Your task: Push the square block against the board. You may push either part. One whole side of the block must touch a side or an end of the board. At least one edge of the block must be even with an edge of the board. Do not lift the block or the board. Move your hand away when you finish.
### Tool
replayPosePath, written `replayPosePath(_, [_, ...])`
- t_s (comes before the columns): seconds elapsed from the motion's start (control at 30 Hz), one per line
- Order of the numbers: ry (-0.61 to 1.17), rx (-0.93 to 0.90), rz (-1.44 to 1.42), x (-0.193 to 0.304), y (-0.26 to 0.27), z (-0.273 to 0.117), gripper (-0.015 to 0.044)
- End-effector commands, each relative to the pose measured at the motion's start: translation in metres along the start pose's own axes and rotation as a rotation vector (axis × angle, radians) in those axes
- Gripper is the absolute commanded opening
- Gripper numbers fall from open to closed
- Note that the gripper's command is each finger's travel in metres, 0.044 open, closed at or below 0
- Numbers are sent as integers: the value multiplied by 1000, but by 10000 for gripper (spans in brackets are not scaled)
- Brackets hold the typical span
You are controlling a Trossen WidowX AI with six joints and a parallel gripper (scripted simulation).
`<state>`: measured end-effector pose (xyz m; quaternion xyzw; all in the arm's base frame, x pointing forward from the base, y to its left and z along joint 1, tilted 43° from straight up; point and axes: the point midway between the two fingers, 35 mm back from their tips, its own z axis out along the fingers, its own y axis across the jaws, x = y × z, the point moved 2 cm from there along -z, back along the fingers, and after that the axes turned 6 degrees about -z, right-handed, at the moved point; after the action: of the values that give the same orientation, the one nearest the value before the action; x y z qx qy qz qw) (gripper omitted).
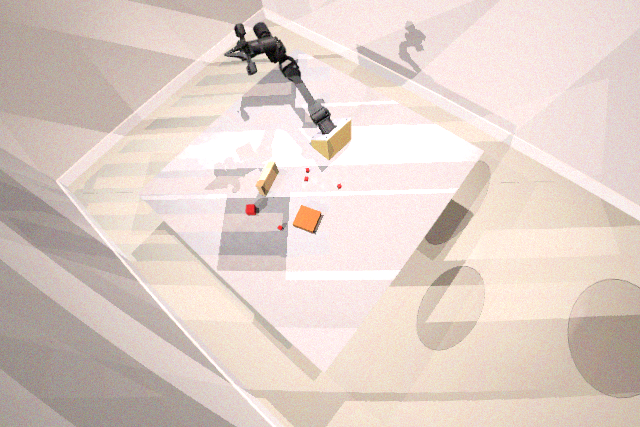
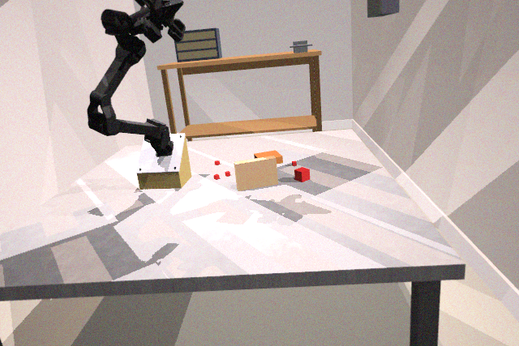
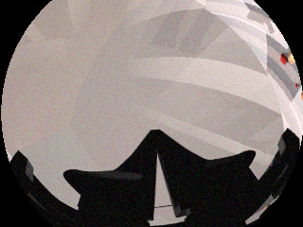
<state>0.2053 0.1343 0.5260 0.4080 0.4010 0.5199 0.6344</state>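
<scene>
Block: the orange block [image 1: 307, 219] [image 2: 270, 155] [image 3: 302, 96] is taken as the square one; it lies flat, well apart from the board.
Board: the tan board [image 1: 267, 178] [image 2: 256, 173] [image 3: 292, 58] stands on a narrow edge, between the arm's mount [image 1: 338, 140] [image 2: 184, 166] and the red cube [image 1: 250, 209] [image 2: 302, 174] [image 3: 283, 59].
Weight, stiffness: both parts are judged light and rigid; no great fragility is expected.
Slip: the block should slide flat under a low push; the board, tall and thin, could be tipped if pushed high on its face.
Contact point: no grasp is called for. The block is best pushed low at the middle of the side facing away from the board; off-centre contact would probably turn it. Edges are to be evened by light nudges afterwards.
Small red cubes [image 1: 306, 178] [image 2: 227, 173] [image 3: 296, 85]: some lie near the two parts and could be caught in the closing gap.
Jaws: closed, tips together, nothing gripped. The gripper [image 1: 227, 53] [image 2: 182, 2] [image 3: 155, 134] is held high, away from both parts; nothing is touched.
Status: side contact not yet made.
</scene>
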Motion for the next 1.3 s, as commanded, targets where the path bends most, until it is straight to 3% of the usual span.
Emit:
replayPosePath(0.0, [4, 33, -81, 14, -13, 13, 0])
replayPosePath(0.63, [51, 223, -527, 50, -105, 67, 0])
replayPosePath(1.27, [86, 678, -852, 30, -250, 113, 0])
